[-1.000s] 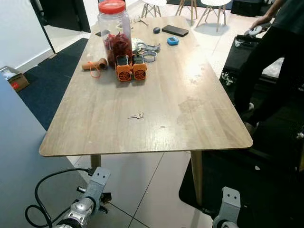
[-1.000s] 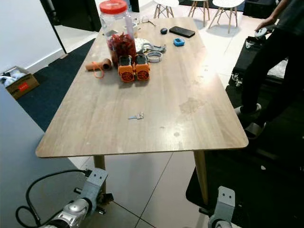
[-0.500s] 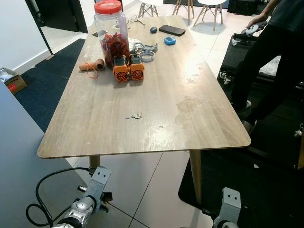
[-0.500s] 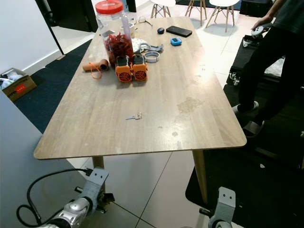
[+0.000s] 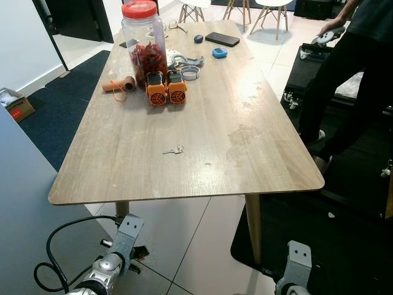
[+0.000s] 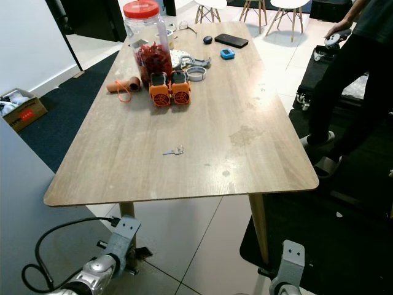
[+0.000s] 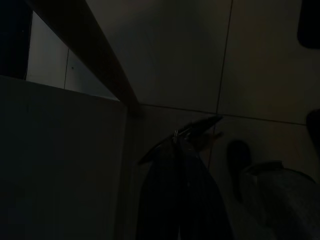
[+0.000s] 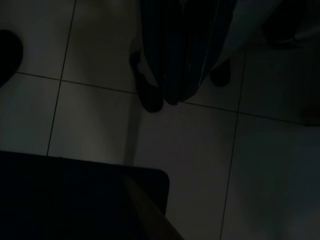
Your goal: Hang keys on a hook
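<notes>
Beyond the key [image 5: 174,149] stand orange reels [image 5: 167,88] and jar [image 5: 142,38]; both jaws clenched.

A wooden counter [image 5: 245,153] carries keys [image 5: 174,149] near its middle; a red-lidded jar [image 5: 145,37], two orange devices [image 5: 167,89] and a phone [image 5: 223,39] crowd the far end.

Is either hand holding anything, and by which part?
Cannot tell: something small seems pinched by the left hand, too dark. A key lies on the table.
</notes>
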Tool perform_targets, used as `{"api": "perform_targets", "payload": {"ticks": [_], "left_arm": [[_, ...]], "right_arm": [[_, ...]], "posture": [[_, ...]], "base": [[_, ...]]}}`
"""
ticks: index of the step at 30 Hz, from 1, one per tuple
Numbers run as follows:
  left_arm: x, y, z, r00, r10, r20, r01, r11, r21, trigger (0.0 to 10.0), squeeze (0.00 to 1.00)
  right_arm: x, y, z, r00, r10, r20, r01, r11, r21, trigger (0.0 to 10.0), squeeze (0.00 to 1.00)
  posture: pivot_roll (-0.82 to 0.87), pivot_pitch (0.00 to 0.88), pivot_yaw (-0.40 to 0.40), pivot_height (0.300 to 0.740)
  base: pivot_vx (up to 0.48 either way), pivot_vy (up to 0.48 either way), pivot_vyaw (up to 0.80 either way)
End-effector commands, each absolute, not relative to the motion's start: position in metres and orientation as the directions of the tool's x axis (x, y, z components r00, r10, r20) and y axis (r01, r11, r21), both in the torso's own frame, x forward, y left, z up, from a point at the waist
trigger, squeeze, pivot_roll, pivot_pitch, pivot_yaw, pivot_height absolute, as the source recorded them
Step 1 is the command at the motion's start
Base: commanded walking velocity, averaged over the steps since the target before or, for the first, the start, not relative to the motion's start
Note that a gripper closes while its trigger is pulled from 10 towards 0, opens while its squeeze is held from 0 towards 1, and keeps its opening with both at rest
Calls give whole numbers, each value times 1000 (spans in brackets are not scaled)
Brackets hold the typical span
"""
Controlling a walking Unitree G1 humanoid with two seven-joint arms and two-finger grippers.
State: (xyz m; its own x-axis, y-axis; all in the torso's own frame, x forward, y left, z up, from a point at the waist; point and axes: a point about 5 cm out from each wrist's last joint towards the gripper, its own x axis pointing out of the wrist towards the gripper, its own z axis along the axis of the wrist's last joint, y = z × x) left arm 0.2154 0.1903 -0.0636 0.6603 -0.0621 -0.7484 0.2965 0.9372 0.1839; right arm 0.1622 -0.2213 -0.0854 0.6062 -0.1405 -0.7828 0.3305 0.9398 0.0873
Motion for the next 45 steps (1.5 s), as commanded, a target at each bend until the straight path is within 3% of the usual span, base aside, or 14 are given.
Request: {"api": "perform_targets", "payload": {"ticks": [1,13,25,36,45], "left_arm": [[212,189,-66,647,-71,-759,314,932,180,10000,0],[214,196,-64,651,-50,-758,297,935,194,10000,0],[215,200,-63,637,-65,-768,304,937,172,10000,0],[217,195,-62,638,-85,-765,329,929,171,10000,0],[210,198,-66,654,-45,-755,260,951,168,10000,0]], "right_arm": [[162,-222,-85,608,-144,-781,339,936,92,10000,0],[163,-213,-87,607,-129,-784,332,938,103,10000,0],[160,-198,-90,606,-117,-787,346,929,128,10000,0],[141,-189,-99,561,-96,-823,297,950,92,10000,0],[160,-190,-92,584,-47,-811,156,986,55,10000,0]], "posture": [[23,51,40,740],[30,17,29,740],[7,40,85,740],[48,31,58,740],[109,30,-44,740]], "base": [[0,0,0],[0,0,0],[0,0,0],[0,0,0],[0,0,0]]}}
